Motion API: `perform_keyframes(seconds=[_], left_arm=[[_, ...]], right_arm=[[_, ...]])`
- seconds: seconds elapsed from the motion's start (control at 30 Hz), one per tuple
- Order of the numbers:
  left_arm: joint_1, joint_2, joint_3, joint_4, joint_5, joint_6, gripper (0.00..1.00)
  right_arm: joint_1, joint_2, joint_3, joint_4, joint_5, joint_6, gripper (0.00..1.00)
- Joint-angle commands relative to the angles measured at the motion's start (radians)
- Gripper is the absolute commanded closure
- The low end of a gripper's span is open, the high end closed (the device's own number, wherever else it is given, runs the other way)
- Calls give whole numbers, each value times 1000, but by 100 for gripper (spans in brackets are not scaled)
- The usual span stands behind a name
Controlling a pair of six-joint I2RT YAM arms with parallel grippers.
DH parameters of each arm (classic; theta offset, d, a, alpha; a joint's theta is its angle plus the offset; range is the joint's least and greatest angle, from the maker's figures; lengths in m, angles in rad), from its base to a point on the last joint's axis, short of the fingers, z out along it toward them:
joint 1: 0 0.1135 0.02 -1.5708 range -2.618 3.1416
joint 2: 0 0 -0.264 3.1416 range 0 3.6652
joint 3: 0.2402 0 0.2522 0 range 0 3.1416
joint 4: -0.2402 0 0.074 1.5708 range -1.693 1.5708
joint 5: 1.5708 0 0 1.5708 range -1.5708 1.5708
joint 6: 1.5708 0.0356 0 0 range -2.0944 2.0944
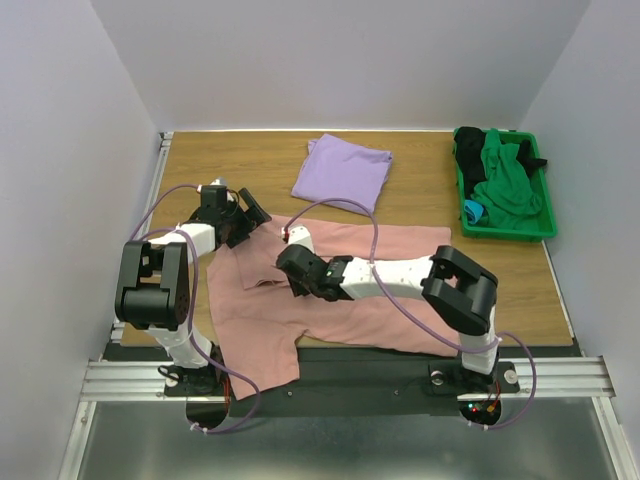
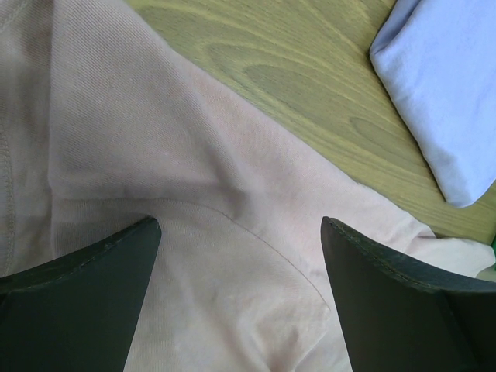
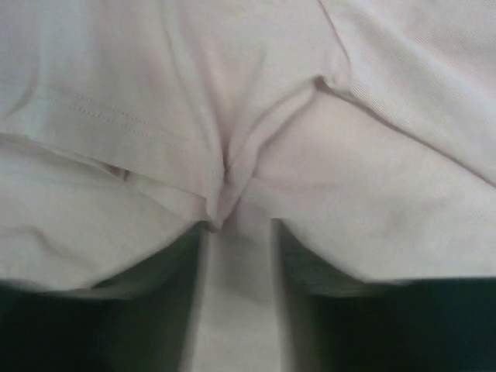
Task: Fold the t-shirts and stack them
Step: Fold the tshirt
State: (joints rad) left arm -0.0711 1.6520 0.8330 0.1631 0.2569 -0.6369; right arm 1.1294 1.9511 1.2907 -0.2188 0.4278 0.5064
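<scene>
I see the pink shirt (image 1: 380, 280) spread across the near table (image 1: 250, 160), with the folded lavender shirt (image 1: 343, 170) lying apart toward the far edge. My right gripper (image 3: 236, 225) is releasing a pinched ridge of pink cloth. My left gripper (image 2: 240, 232) hangs released over the shirt's left part.

Wooden tabletop (image 1: 420, 190) here. The pink t-shirt (image 1: 350, 325) is spread out, kinda rumpled, across the near half, with one bit hanging off the near edge on the left. A folded lavender t-shirt (image 1: 342, 172) sits just behind it, not touching. There's a green bin (image 1: 510, 233) of dark and green clothes in the far right corner.
</scene>
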Motion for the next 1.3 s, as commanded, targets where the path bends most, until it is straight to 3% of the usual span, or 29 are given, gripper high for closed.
perform_keyframes(seconds=[0.0, 0.07, 0.2, 0.3, 0.53, 0.63, 0.97, 1.27], left_arm=[[7, 2, -9, -162, -76, 45, 2], [7, -9, -3, -162, -62, 48, 2], [7, -17, 24, -197, -96, 51, 2], [7, -11, 32, -206, -99, 54, 2], [7, 15, 64, -215, -94, 63, 2], [7, 29, 77, -218, -91, 66, 2], [7, 94, 158, -234, -99, 74, 2], [7, 169, 228, -240, -79, 79, 2]], right_arm=[[9, -129, -27, -4, 57, 34, 24], [9, -191, -56, -10, 81, 50, 0], [-11, -323, -131, -28, 170, 69, 0], [-107, -441, -229, -36, 123, 104, 0], [-521, -584, -389, -44, 13, 83, 0], [-637, -543, -377, -40, -20, 55, 0], [-753, -184, -191, -42, 35, 38, 0], [-830, -81, -142, -39, 11, 3, 0]])
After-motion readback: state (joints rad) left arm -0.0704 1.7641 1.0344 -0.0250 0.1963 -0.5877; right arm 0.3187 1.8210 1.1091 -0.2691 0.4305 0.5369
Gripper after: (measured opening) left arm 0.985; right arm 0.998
